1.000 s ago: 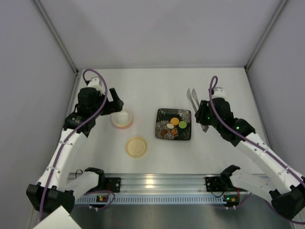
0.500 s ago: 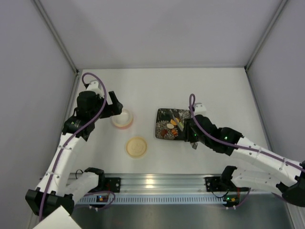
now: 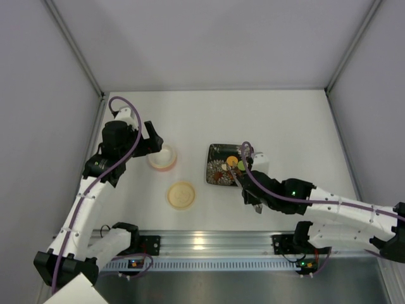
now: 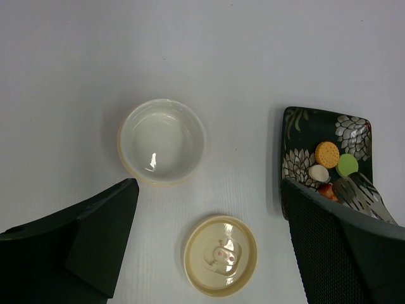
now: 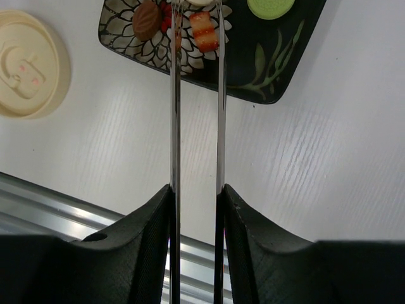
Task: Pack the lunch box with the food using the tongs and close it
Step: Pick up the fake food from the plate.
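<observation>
White table (image 4: 253, 50): tongs (image 4: 357, 193) moved over the plate (image 4: 296, 123).

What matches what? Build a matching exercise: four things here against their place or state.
1 lunch box
2 lid
3 tongs
4 green food piece

A gripped by the right gripper
B on the black plate
C open and empty
D flat on the table, off the lunch box

Pairs: 1-C, 2-D, 3-A, 4-B
</observation>
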Controlling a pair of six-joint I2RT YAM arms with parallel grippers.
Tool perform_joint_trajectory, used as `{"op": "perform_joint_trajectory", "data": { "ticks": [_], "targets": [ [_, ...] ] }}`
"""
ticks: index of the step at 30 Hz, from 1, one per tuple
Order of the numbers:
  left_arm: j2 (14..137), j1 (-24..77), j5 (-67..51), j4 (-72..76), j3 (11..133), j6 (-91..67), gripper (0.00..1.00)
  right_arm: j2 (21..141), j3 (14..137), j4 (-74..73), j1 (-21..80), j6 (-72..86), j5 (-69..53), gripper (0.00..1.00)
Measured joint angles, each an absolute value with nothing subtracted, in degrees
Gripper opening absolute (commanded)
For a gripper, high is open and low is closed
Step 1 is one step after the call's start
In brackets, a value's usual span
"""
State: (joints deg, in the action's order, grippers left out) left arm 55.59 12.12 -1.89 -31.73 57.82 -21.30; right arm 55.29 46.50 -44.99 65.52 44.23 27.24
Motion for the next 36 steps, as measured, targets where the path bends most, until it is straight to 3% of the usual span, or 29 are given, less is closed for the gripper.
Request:
{"op": "perform_joint_trajectory", "data": {
  "ticks": [22,36],
  "targets": [
    [55.35,12.12,-2.04,-31.73,57.6,-21.28,0.99,55.27,42.72,-45.74,67.13,46.72,26.61,0.38],
    [55.24,12.12,-2.11,-31.73,57.52,-21.28,0.99,56.75,42.72,-45.69,67.81,47.81,26.48,0.18]
  ]
}}
